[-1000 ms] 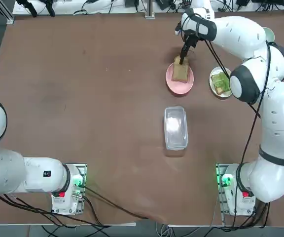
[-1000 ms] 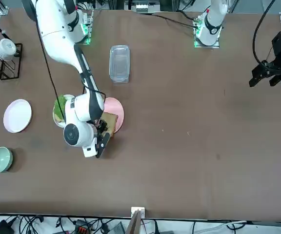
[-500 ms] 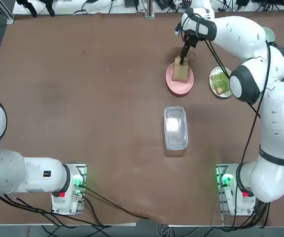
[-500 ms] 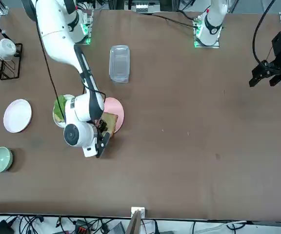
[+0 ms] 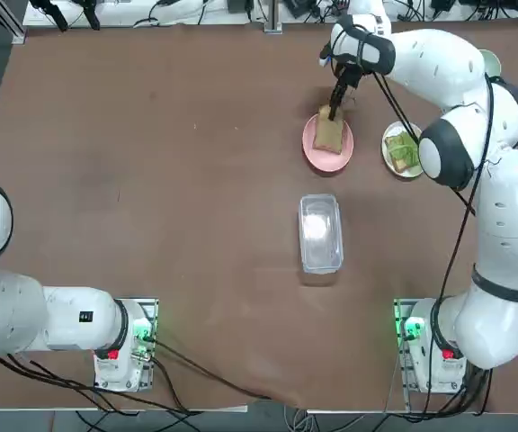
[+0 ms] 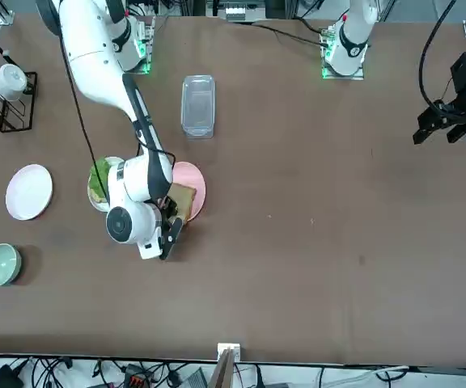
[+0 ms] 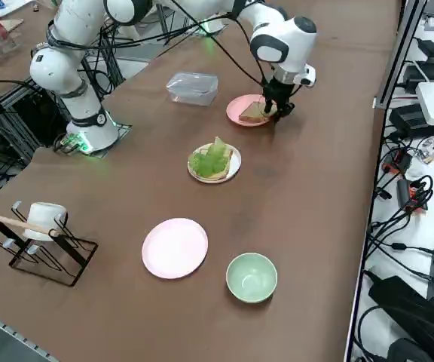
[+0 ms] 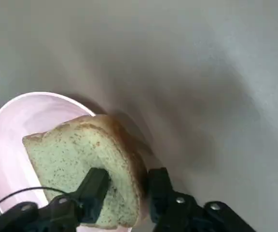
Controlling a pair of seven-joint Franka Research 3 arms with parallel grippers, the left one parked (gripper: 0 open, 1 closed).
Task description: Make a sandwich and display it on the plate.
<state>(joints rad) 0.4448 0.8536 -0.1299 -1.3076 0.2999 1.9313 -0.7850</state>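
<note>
Presently the right gripper [image 8: 121, 189], upper centre of the top view, is closing on a toast slice [image 8: 83, 166] at one edge on the pink plate [image 8: 13, 125]; lift squarely to avoid tearing.

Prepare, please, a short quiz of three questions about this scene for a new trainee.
1. True or false: the right hand is shut on a toast slice at the pink plate.
2. Choose one: what lies on the white plate next to the pink plate? A) green lettuce on toast; B) only carrot bits; C) nothing.
3. Short answer: in the top view, what stands on the table between the pink plate and the arms' bases?

Key: 1 false. 2 A. 3 the clear container.
</note>
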